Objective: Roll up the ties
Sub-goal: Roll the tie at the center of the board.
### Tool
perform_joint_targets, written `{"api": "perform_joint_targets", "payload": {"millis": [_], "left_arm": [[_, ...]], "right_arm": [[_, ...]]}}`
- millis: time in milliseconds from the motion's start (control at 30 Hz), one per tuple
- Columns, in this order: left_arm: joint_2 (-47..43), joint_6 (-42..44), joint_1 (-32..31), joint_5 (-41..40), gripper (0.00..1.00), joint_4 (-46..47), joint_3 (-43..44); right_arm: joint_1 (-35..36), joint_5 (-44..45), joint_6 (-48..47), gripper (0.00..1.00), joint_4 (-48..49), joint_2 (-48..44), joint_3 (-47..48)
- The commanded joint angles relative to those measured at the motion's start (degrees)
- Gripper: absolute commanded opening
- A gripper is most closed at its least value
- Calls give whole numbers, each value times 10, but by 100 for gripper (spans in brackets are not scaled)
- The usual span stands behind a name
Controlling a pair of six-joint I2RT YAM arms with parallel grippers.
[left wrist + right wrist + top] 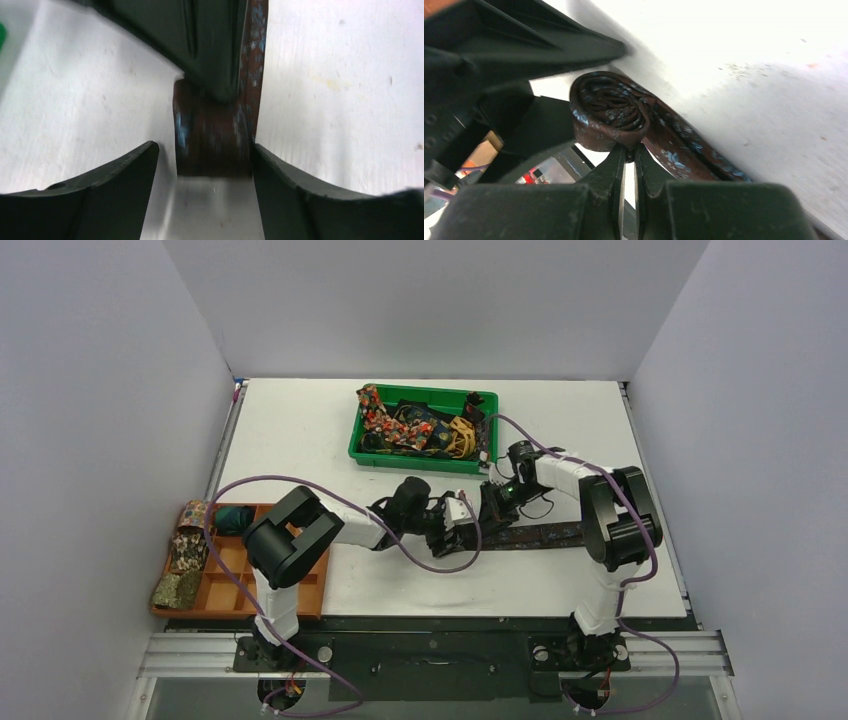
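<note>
Brown tie (pixel 545 534) is mid-desk (pixel 300 430): coil (pixel 609 107) at its left end, flat tail running right. Long axis left-right, roll axis across it. Left claw (pixel 205 150) spread, straddling the coil. Right claw (pixel 628 150) pressed together at the coil's rim; can't tell if fabric's caught. Keep your wraps tight, roll straight down the tail, edges flush.

Left arm (pixel 350 525) and right arm (pixel 620 515) both reach inward and low, wrists nearly meeting head-on. Left gripper (pixel 202 147): fingers spread wide. Right gripper (pixel 628 150): fingers pinched together, only a sliver between the tips.
</note>
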Motion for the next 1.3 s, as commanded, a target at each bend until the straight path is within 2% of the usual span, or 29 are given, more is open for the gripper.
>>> {"api": "perform_joint_targets", "payload": {"millis": [0, 167, 333, 667, 733, 900, 967, 1000, 1033, 1167, 1267], "left_arm": [[-29, -15, 19, 22, 69, -4, -46], [-40, -27, 14, 53, 73, 73, -62], [-8, -48, 3, 57, 77, 144, -53], [88, -99, -17, 40, 78, 216, 40], [104, -104, -19, 38, 73, 216, 53], [103, -66, -19, 50, 37, 170, 29], [88, -43, -18, 47, 26, 144, 6], [82, -34, -17, 43, 23, 135, -7], [71, -30, -17, 41, 18, 116, -14], [54, -25, -19, 26, 16, 64, -27], [56, -24, -20, 14, 15, 32, -15]], "right_arm": [[-20, 112, -45, 0, -7, 23, -9], [-22, 152, -62, 0, -18, 41, -6], [-22, 191, -62, 0, -21, 56, -7], [-16, 169, -72, 0, -21, 60, -10], [-13, 151, -75, 0, -19, 60, -6], [-9, 109, -74, 0, -14, 55, 4], [-13, 94, -72, 0, -17, 37, 7], [-15, 80, -73, 3, -20, 29, 8], [-21, 72, -74, 10, -28, 9, 9], [-38, 30, -72, 34, -49, -54, 1], [-41, -8, -77, 39, -69, -77, -3]]}}
